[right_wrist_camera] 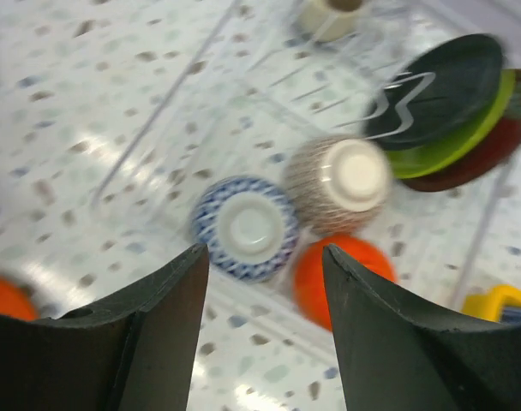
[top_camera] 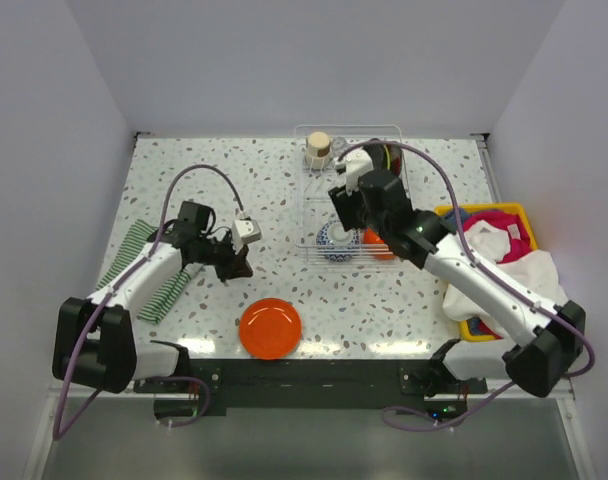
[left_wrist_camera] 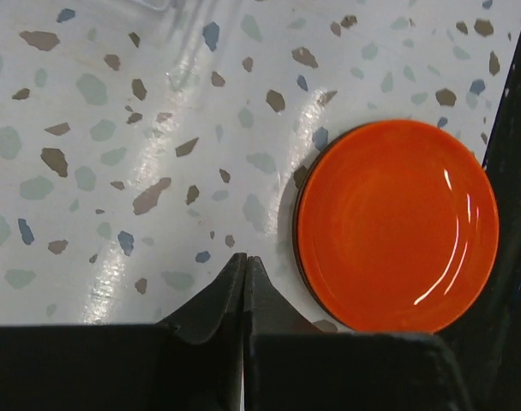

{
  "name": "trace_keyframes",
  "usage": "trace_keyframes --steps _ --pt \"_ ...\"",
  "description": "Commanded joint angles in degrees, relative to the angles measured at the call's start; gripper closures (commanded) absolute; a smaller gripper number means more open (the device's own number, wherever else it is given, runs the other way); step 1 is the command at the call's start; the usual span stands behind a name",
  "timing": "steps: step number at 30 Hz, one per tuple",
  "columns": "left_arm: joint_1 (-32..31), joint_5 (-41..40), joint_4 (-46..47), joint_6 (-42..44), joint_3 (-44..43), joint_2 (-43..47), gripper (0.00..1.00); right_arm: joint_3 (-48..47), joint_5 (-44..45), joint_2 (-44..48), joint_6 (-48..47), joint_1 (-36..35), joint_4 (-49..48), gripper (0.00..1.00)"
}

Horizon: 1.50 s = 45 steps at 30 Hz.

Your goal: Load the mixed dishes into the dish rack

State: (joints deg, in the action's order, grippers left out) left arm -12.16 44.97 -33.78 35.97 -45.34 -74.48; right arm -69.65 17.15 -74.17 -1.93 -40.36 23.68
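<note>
The dish rack (top_camera: 306, 196) stands at the back middle. In the right wrist view it holds an upturned blue-white bowl (right_wrist_camera: 248, 227), an upturned brown patterned bowl (right_wrist_camera: 338, 181), an orange bowl (right_wrist_camera: 342, 274), and black (right_wrist_camera: 440, 90), lime green (right_wrist_camera: 470, 137) and dark red (right_wrist_camera: 505, 147) plates on edge. A beige cup (top_camera: 318, 148) sits at its far end. My right gripper (right_wrist_camera: 265, 257) is open and empty above the bowls. An orange plate (top_camera: 270, 328) lies on the table near the front. My left gripper (left_wrist_camera: 245, 257) is shut and empty, just behind that plate (left_wrist_camera: 398, 227).
A green-white striped cloth (top_camera: 144, 262) lies at the left under the left arm. A yellow bin (top_camera: 512, 212) of coloured cloths sits at the right, with white cloth spilling over it. The black front rail (top_camera: 314, 372) runs just below the orange plate.
</note>
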Motion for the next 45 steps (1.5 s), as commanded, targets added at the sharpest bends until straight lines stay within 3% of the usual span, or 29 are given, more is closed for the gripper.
trace_keyframes --steps 1,5,12,16,18,23,25,29,36,40,42,43,45 --pt "-0.32 -1.19 -14.54 21.48 -2.03 2.32 0.98 8.64 -22.21 1.84 11.5 -1.3 -3.02 0.42" --pt "-0.32 -5.24 -22.01 35.54 0.16 2.85 1.0 14.61 -32.78 -0.71 17.48 -2.44 -6.71 0.49" --pt "-0.4 -6.48 -21.42 39.62 4.91 2.94 1.0 25.25 -31.66 -1.59 28.98 -11.4 -19.54 0.46" --pt "-0.4 -5.77 -18.26 36.29 5.96 3.28 1.0 28.25 -26.48 -3.26 33.65 -16.06 -21.83 0.43" --pt "-0.32 -6.38 -14.4 30.5 6.93 4.07 0.98 28.69 -24.1 -5.35 36.8 -18.0 -22.53 0.42" --pt "1.26 -7.7 -6.67 14.97 8.86 8.99 0.76 26.41 -18.83 -9.67 41.13 -19.67 -20.97 0.42" --pt "1.88 -7.88 -6.47 13.69 8.87 11.18 0.71 24.66 -17.33 -11.95 43.06 -19.85 -18.24 0.43" --pt "3.46 -12.09 -2.0 7.82 10.01 16.28 0.66 22.54 -15.48 -15.21 44.03 -20.2 -17.35 0.51" --pt "4.25 -13.68 -2.43 7.98 11.5 20.86 0.65 18.23 -10.38 -17.06 40.35 -20.99 -10.6 0.73" --pt "4.25 -13.51 -0.68 6.84 11.59 20.78 0.64 17.18 -7.92 -16.53 36.66 -20.99 -7.25 0.81" --pt "4.25 -12.98 0.47 6.22 11.07 19.9 0.64 17.0 -8.09 -16.01 33.67 -20.99 -6.9 0.88" --pt "4.25 -12.8 0.73 5.96 10.89 19.64 0.64 16.91 -8.01 -16.0 32.79 -20.99 -6.81 0.97" --pt "4.25 -11.93 1.7 5.26 10.28 18.32 0.64 16.91 -7.65 -15.92 30.77 -20.99 -7.33 1.0"
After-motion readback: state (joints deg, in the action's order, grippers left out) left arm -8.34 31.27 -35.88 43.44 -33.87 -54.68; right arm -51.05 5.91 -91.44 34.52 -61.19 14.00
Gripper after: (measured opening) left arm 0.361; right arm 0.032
